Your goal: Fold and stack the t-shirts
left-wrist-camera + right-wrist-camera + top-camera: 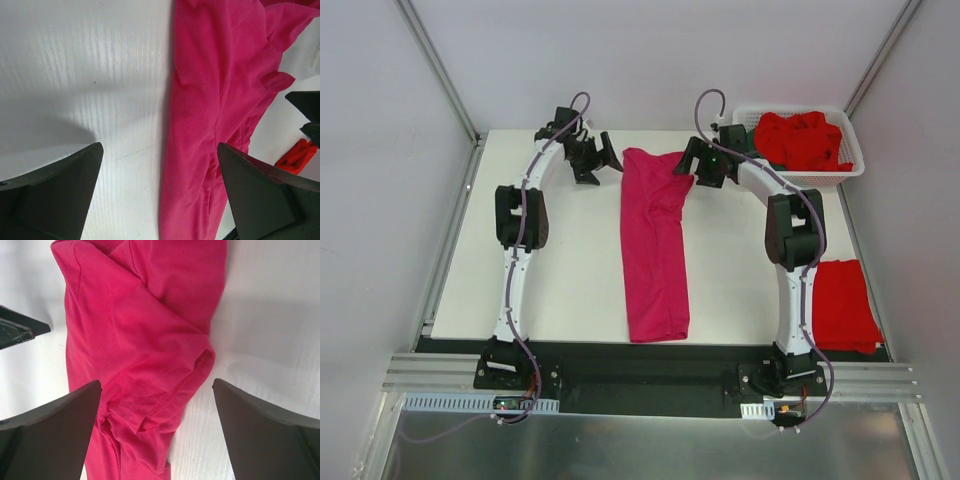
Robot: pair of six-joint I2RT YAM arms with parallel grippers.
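A magenta-pink t-shirt [653, 250] lies in the middle of the table, folded lengthwise into a long strip that runs from the far side to the near edge. My left gripper [598, 160] hovers open just left of its far end. In the left wrist view the shirt's left edge [200, 125] passes between the open fingers of that gripper [160, 145]. Beside the far right corner my right gripper [695, 165] is open too. In the right wrist view a hemmed sleeve [170, 385] lies under its spread gripper [156, 382]. Neither gripper holds cloth.
A white slotted basket [855, 150] at the far right holds crumpled red t-shirts [805, 140]. A folded red t-shirt [842, 305] lies at the table's right edge by the right arm's base. Grey walls stand on three sides.
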